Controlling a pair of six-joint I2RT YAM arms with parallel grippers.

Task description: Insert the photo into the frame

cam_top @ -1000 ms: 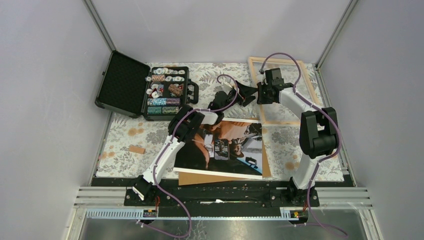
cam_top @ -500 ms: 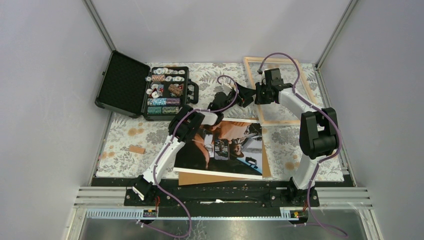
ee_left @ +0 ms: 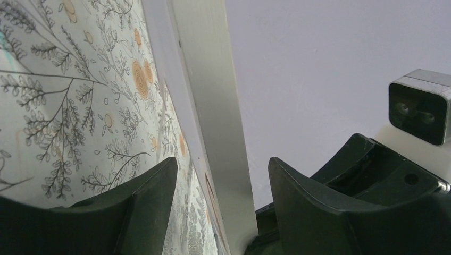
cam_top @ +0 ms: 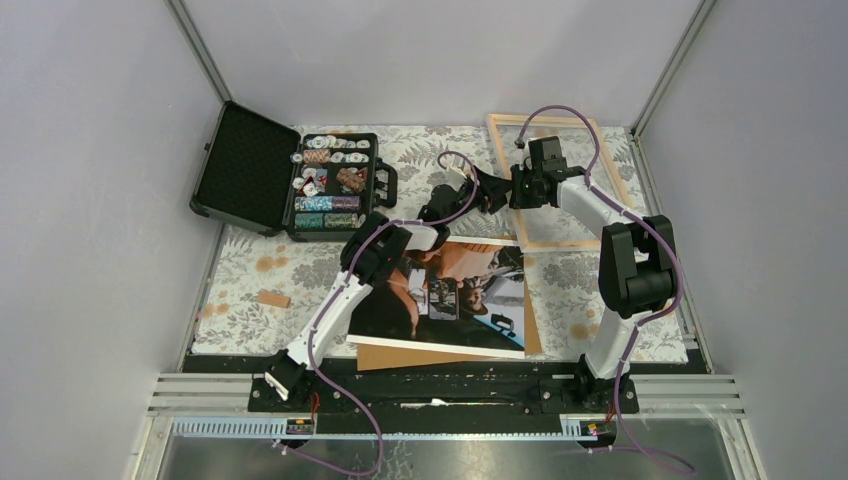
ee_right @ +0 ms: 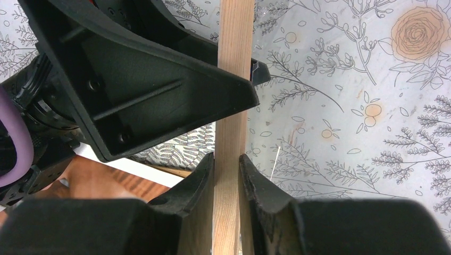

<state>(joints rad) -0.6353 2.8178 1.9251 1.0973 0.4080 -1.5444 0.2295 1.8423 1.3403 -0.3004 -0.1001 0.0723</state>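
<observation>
I am holding the frame [cam_top: 580, 243], which is lying at about 1 o'clock on the table, with the right gripper [ee_right: 226, 164]. Its fingers are pressing on both faces of the frame's 9 o'clock rail, so that side is pinned. The left gripper [ee_left: 223, 164] is sitting astride the same rail from the 9 o'clock side, jaws apart with a gap on either side of the wood, gripping nothing. I am judging that a second hold is wanted because so large and thin a frame would twist from one pinch.

The photo [cam_top: 450, 295] is lying face up at 6 o'clock near the arm bases, on the brown backing board [cam_top: 400, 357], corner to corner with the frame.

The left arm is covering the photo's 11 o'clock corner. I am not managing to tell whether the gripped rail is lifted off the cloth, and the pane is barely showing.
</observation>
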